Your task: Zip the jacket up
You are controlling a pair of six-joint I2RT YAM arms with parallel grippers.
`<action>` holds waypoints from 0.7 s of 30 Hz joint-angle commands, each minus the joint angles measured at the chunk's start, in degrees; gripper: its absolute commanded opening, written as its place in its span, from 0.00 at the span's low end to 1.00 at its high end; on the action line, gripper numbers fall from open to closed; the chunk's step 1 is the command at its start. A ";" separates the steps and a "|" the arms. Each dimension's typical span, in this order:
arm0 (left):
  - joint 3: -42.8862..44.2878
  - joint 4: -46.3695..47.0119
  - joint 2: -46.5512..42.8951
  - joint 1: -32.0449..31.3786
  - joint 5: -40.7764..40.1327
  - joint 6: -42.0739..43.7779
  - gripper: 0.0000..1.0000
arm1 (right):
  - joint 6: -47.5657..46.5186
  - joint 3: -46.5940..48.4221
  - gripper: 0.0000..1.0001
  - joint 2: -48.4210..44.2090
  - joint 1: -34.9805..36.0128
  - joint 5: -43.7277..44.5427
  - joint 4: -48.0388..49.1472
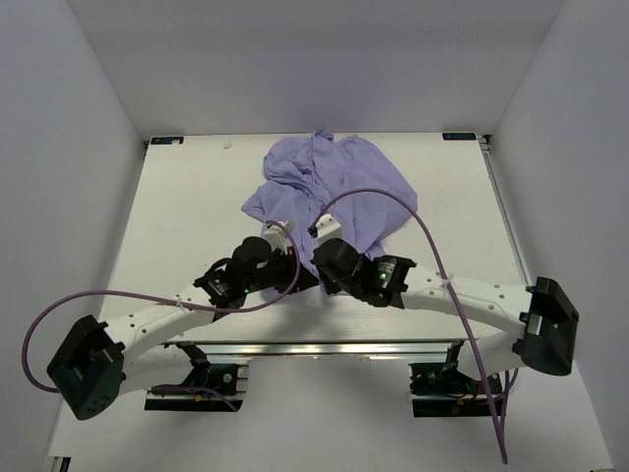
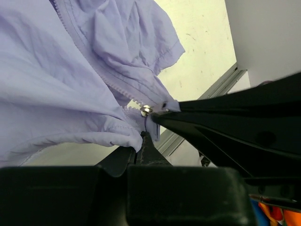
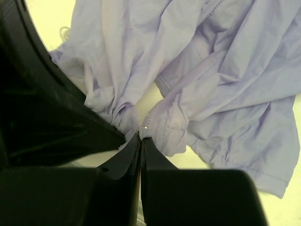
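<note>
The lavender jacket [image 1: 329, 187] lies crumpled on the white table [image 1: 187, 206], at the middle back. Both grippers meet at its near hem. My left gripper [image 1: 283, 239] is shut on a fold of the hem [image 2: 134, 137], just below the metal zipper slider [image 2: 146, 111]. A line of zipper teeth [image 2: 89, 56] runs up from the slider. My right gripper [image 1: 320, 246] is shut on the small lavender pull tab [image 3: 146, 132] at the slider. In the left wrist view its black finger [image 2: 211, 117] comes in from the right. The jacket fills the right wrist view [image 3: 225, 80].
A metal rail [image 1: 324, 346] runs along the table's near edge, also seen in the left wrist view [image 2: 221, 82]. Purple cables [image 1: 432, 246] loop over the right arm and jacket edge. White walls [image 1: 79, 147] enclose the table on three sides.
</note>
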 commanded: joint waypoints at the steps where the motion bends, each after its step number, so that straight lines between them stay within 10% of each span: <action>1: 2.07 -1.85 -1.65 -0.49 -0.11 1.38 0.00 | -5.03 6.24 0.00 3.31 -1.96 -2.33 -6.89; 21: 1.98 -8.35 -3.94 -0.58 2.87 3.76 0.00 | -1.25 6.41 0.00 5.06 -9.25 -10.79 5.22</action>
